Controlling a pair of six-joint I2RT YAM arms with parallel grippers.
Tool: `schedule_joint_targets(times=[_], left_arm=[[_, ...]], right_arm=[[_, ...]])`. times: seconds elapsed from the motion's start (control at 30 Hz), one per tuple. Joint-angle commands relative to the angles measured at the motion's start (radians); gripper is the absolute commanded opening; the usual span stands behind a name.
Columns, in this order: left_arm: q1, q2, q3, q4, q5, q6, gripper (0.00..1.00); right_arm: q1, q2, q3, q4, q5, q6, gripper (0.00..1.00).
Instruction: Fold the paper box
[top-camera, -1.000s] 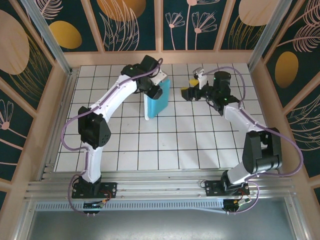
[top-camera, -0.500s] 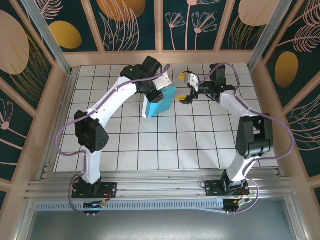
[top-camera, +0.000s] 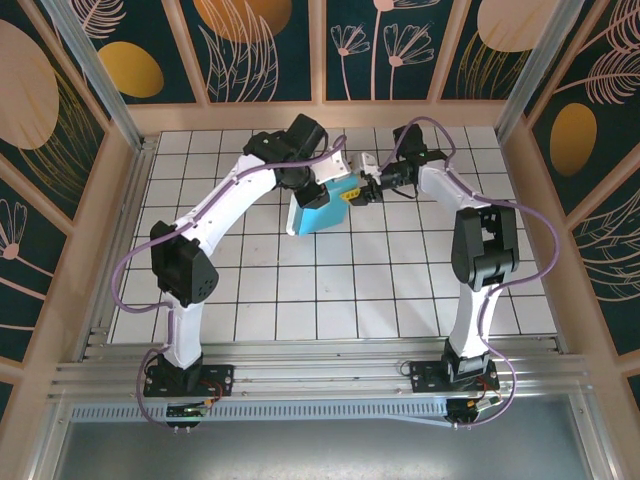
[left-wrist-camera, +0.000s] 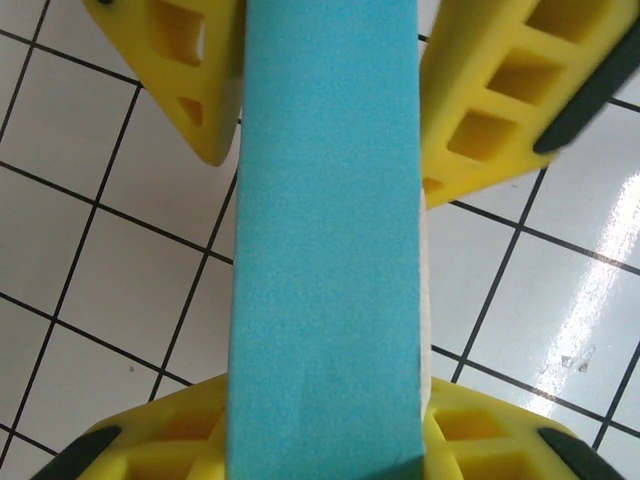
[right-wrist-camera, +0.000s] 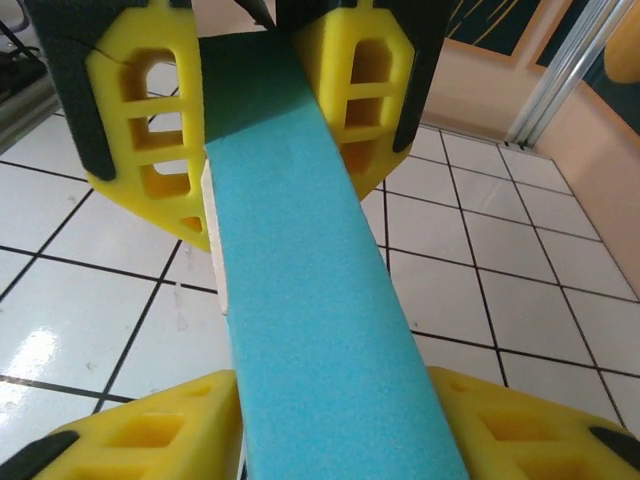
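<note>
Top external view has the paper box (top-camera: 320, 210), cyan face showing and tilted, between my two tools over the far-middle tiles of the desk (top-camera: 400, 290). My left tool (top-camera: 322, 190) is clamped on one end of it, yellow fingers (left-wrist-camera: 480, 450) pressed to both sides. My right tool (top-camera: 352, 194) is closing on the opposite end, its fingers (right-wrist-camera: 150, 430) not yet snug against the cyan strip.

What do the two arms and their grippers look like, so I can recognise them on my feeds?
They match. The left arm and right arm have white links with black joint housings, and a purple cable loops alongside each. The left gripper and right gripper carry yellow fingers with rectangular cut-outs and dark strips along their outer edges.
</note>
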Motion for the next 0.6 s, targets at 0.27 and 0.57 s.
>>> schedule_joint_targets(times=[0.27, 0.57], left_arm=[[-0.007, -0.195, -0.158, 0.257, -0.012, -0.051, 0.65], [0.157, -0.712, -0.880, 0.958, 0.321, -0.096, 0.88]], right_arm=[[-0.018, -0.010, 0.044, -0.148, -0.071, -0.057, 0.29], [-0.071, -0.112, -0.062, 0.021, -0.112, 0.089, 0.27]])
